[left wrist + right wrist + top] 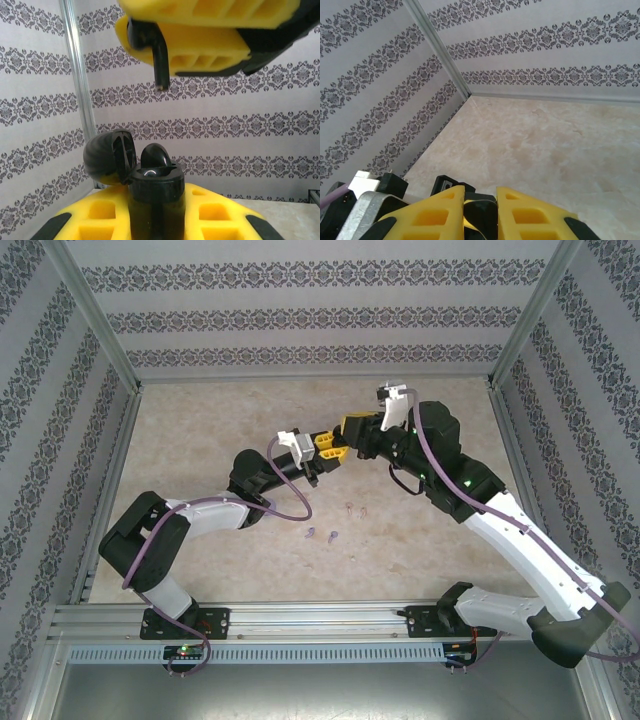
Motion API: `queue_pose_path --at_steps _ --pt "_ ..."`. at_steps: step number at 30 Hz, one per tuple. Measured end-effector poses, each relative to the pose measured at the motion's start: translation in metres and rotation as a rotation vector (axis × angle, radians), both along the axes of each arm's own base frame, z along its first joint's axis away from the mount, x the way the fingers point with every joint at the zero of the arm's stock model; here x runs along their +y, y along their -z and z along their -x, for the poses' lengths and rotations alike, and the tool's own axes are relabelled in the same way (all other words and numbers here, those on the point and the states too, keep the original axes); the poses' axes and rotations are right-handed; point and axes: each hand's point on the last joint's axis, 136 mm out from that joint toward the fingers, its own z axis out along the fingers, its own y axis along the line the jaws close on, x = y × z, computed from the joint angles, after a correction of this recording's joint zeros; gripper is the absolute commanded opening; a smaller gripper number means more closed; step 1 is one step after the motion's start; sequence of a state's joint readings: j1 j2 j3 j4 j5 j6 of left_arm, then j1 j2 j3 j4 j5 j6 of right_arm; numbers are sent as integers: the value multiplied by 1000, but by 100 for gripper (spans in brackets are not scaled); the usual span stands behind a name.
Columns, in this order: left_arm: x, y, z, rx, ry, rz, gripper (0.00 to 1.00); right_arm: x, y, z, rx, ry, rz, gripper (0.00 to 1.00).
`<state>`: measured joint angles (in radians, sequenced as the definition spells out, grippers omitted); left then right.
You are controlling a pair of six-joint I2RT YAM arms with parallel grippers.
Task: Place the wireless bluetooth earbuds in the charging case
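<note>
Black earbud pinched in the right gripper, yellow fingers clamped on its head, stem hanging down. Straight below that gripper and clear of the stem tip, charging case gripped upright between the left gripper's fingers, lid flipped open to one side. Purple pair and pale pink pair lying on the table, beneath both grippers and nearer the arm bases.
</note>
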<state>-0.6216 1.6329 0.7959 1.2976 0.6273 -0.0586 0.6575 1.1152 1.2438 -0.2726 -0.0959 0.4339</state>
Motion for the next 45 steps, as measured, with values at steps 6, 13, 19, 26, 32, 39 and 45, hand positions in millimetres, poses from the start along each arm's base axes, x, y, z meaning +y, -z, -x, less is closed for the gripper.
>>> queue_pose_path --at_steps 6,13,19,26,32,39,45 --pt "0 -3 0 -6 1 8 0 2 13 0 21 -5 10 19" --pt "0 -5 0 -11 1 12 0 3 21 0 37 -11 15 19" --pt "0 -5 0 -12 1 12 0 6 27 -2 47 -14 17 19" --pt "1 -5 0 -9 -2 14 0 8 30 -4 52 -16 20 19" --pt "1 -5 -1 -6 -5 15 0 9 31 -3 54 -24 20 19" --pt "0 -3 -2 4 -7 9 0 10 34 -3 54 -32 22 20" --pt "0 -1 -3 11 -9 5 0 11 36 -4 58 -32 29 21"
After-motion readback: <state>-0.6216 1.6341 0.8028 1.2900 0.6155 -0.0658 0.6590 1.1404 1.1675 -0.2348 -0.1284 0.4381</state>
